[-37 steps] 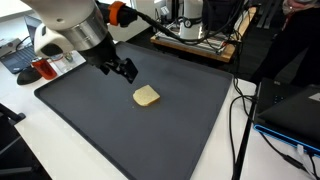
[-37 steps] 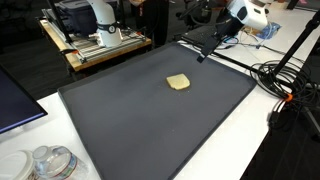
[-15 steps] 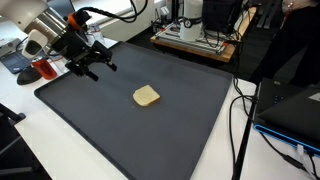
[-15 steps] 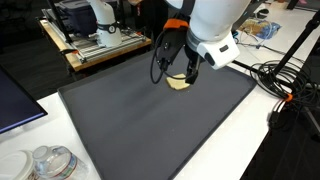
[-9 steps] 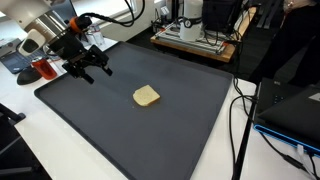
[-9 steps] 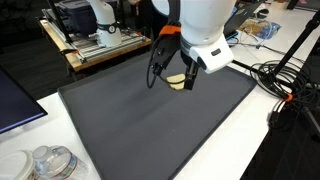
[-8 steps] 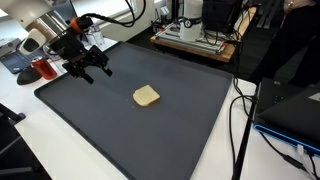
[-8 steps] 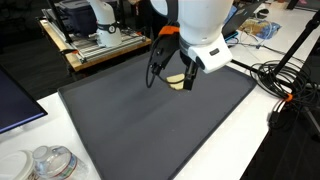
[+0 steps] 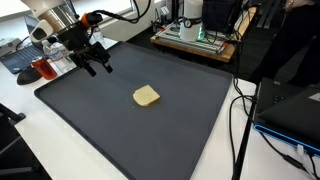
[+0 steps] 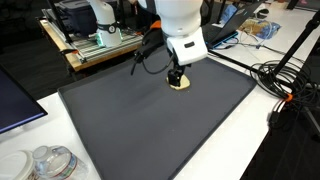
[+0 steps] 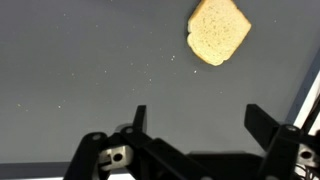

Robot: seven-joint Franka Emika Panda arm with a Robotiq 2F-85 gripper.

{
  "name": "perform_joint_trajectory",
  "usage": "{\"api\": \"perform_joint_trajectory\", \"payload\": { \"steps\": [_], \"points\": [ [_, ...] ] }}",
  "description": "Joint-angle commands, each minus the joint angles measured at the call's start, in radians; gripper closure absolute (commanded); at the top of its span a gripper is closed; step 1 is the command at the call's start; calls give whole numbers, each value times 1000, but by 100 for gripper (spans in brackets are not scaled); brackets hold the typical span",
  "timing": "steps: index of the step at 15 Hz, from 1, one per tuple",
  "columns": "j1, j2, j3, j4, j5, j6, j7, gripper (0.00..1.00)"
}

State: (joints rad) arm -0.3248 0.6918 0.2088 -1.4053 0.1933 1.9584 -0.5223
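Observation:
A pale slice of bread (image 9: pixel 146 96) lies flat on a dark grey mat (image 9: pixel 120 140). It also shows in an exterior view (image 10: pixel 182 85), partly behind the arm, and at the top right of the wrist view (image 11: pixel 218 30). My gripper (image 9: pixel 97 66) hangs over the mat near one corner, apart from the bread and above the surface. It is open and empty. In the wrist view the gripper (image 11: pixel 200 120) shows two dark fingers (image 11: pixel 138 118) spread wide, with only bare mat between them.
A red cup (image 9: pixel 45 68) and a keyboard (image 9: pixel 18 58) sit just off the mat's corner. A wooden cart with equipment (image 10: pixel 95 42) stands behind. Cables (image 10: pixel 285 80) run along one side. Clear plastic containers (image 10: pixel 45 163) and a laptop (image 9: pixel 295 110) sit on the white table.
The arm has swung across the mat and turned at the wrist, so the gripper now points differently near the corner. The jaws have stayed open. The bread has not moved.

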Motion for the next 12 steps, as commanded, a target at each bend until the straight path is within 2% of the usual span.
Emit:
{"api": "perform_joint_trajectory", "payload": {
  "steps": [1, 9, 12],
  "points": [
    [16, -155, -56, -241, 76, 112, 40, 0],
    [31, -402, -100, -642, 203, 293, 29, 0],
    [64, -520, -122, -799, 225, 354, 68, 0]
  ]
}}
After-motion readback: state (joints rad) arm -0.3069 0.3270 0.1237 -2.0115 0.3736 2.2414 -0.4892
